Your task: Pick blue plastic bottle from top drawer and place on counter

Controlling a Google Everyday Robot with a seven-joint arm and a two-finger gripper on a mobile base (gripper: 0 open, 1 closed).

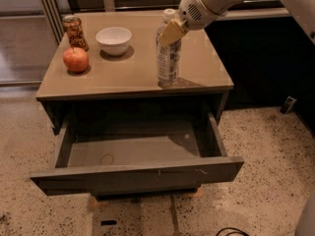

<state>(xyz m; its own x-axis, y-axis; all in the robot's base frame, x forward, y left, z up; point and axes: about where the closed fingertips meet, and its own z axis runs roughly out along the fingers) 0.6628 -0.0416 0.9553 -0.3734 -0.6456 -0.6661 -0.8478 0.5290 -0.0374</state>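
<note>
The blue plastic bottle (168, 60), clear with a white cap and a pale label, stands upright on the tan counter (133, 75), near its front right. My gripper (172, 32) reaches in from the upper right and is shut on the bottle's shoulder, just below the cap. One tan finger (171, 33) shows in front of the bottle. The top drawer (135, 173) is pulled fully out below the counter, and its grey inside holds nothing.
A reddish-brown patterned can (75, 32), a red apple (76, 59) and a white bowl (114, 40) stand on the counter's left and back. The open drawer juts out over the speckled floor. A dark cabinet wall is at the right.
</note>
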